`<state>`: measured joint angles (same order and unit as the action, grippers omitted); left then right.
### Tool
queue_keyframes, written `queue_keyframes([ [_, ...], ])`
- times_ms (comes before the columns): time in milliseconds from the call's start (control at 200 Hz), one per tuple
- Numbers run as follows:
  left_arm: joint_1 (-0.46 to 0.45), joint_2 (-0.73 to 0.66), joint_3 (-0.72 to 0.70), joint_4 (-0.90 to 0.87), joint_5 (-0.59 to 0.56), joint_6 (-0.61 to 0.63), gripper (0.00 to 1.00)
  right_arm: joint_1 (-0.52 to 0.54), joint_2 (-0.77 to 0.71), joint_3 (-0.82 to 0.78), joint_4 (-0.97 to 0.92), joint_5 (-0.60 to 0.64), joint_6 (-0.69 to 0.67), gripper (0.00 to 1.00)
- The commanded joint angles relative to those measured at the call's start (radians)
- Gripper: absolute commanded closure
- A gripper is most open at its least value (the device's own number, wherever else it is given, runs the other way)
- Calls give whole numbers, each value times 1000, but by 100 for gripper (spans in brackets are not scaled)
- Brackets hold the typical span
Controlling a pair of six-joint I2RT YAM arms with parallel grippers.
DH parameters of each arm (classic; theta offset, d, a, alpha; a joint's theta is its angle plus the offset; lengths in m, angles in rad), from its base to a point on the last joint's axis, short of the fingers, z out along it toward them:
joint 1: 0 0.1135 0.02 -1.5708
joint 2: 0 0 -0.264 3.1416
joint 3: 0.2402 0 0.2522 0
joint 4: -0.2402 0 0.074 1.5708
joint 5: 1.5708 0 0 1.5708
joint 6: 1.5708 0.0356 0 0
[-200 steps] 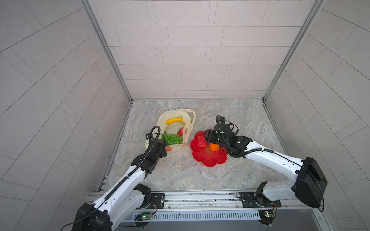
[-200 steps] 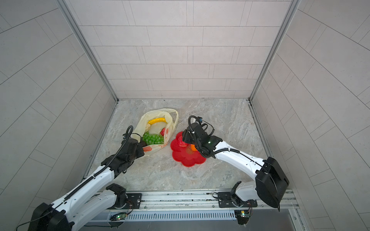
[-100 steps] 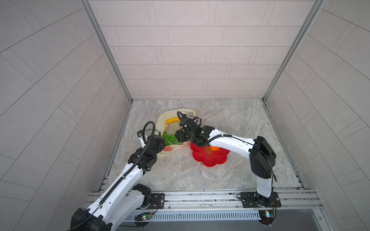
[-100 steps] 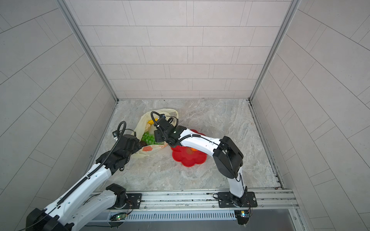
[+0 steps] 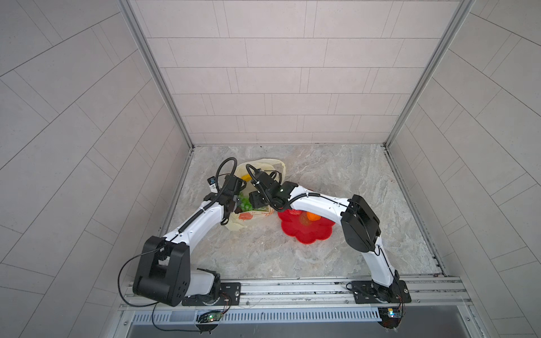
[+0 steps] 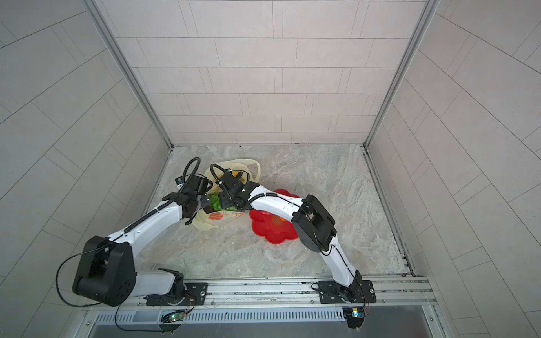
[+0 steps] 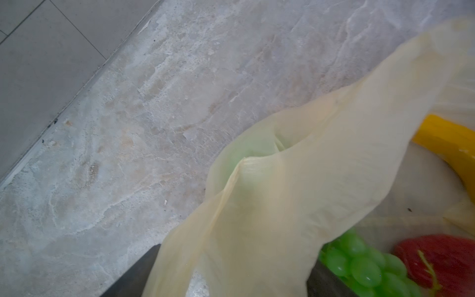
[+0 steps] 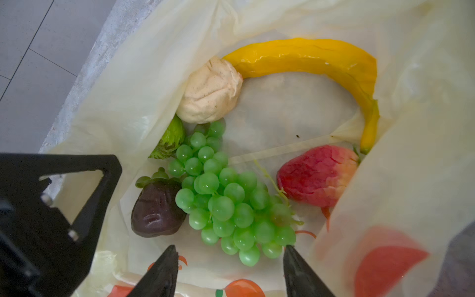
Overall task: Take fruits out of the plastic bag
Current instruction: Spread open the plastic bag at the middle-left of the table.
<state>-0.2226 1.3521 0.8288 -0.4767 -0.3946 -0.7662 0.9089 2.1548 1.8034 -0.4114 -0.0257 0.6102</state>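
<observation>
The plastic bag (image 5: pixel 240 222) (image 6: pixel 205 222) lies open at the back left. The right wrist view shows fruits inside: a banana (image 8: pixel 308 59), a beige piece (image 8: pixel 210 92), a green grape bunch (image 8: pixel 226 205), a dark purple piece (image 8: pixel 156 210) and a red piece (image 8: pixel 318 174). My right gripper (image 8: pixel 230 254) (image 5: pixel 257 202) is open in the bag's mouth, its tips just short of the grapes. My left gripper (image 7: pixel 228 277) (image 5: pixel 234 204) is at the bag's left rim, jaws apart, with loose bag film (image 7: pixel 295 192) draped between them. An orange (image 5: pixel 313 216) lies outside the bag.
The orange rests on a red flower-shaped dish (image 5: pixel 304 231) (image 6: pixel 269 231) right of the bag, partly under my right forearm. The left wall's edge (image 7: pixel 64 102) runs close beside the bag. Both arms crowd the bag's mouth.
My right arm swung left from the red dish into the bag's mouth. My left gripper moved up along the bag's left rim and its jaws spread apart.
</observation>
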Motion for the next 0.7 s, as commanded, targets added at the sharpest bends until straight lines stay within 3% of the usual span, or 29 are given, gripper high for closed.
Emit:
queue_keyframes([
  [0,48,-29,-57,38,68,-16,29,-7,36,41,4,-18,12,35],
  [160,98,-156,-157,92,118,-48,65,-14,95,113,6,-45,18,34],
  [285,98,-283,-232,118,143,-78,82,-14,143,179,8,-63,21,30],
  [450,100,-406,-289,113,177,-88,86,-18,229,282,4,-84,39,24],
  [695,99,-456,-331,124,180,-61,88,-24,360,447,-6,-133,59,21],
])
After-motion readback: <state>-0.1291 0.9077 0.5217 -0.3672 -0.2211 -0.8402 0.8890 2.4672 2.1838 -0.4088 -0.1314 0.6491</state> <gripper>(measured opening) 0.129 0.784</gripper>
